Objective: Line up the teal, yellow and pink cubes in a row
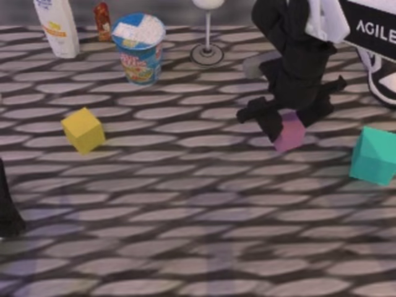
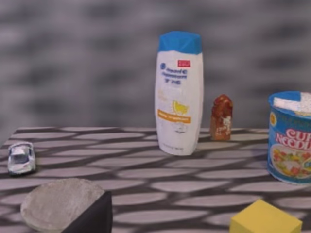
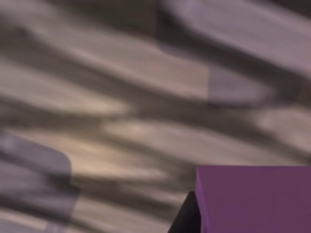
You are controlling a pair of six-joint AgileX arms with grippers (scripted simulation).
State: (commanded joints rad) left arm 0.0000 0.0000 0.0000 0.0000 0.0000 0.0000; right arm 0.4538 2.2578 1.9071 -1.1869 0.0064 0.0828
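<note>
Pink cube fills the near corner of the right wrist view, seen close against the patterned tabletop. In the top view the pink cube is found right of centre, directly at the right end effector, whose dark fingers are set down over it; one finger is seen against the cube's left face. Whether the fingers are closed on the cube or merely straddle it cannot be told from these views.

Teal cube is located near the right edge, well apart from the pink one. Yellow cube is located on the left half, well apart from both; its corner is also recorded in the left wrist view.

Left arm is parked at the left edge; its end effector cannot be made out.

Noted along the far side: a shampoo bottle, a small brown bottle, a noodle cup and a stemmed glass. A toy car is recorded in the left wrist view.
</note>
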